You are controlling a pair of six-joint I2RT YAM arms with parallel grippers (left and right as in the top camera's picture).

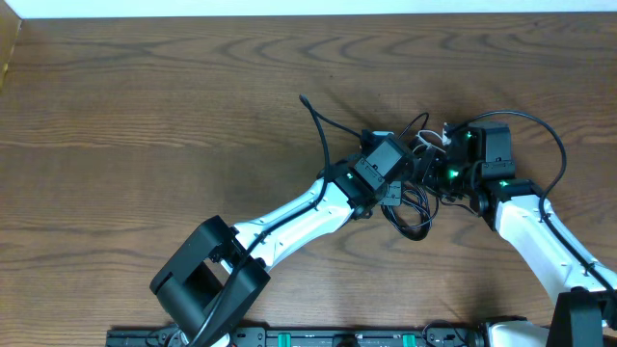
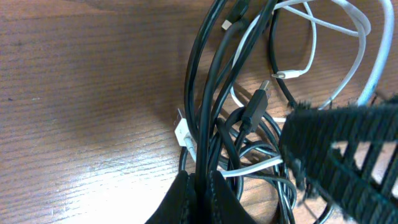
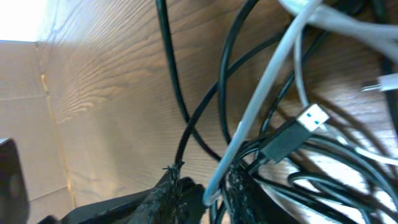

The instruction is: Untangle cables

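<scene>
cables (image 1: 413, 214) mostly hidden under both wrists; left gripper (image 2: 200, 182) pinched shut on black strands (image 2: 205, 93), right gripper (image 3: 204, 194) straddles white cable (image 3: 264, 93), grip unclear; open table (image 1: 145, 116) leftward

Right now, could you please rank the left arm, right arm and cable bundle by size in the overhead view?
1. left arm
2. right arm, cropped by the frame, so unsure
3. cable bundle

Arms angle inward, left gripper (image 2: 199, 194) with jaws clamped tight, right gripper (image 3: 205, 193) with jaws slightly parted.
</scene>
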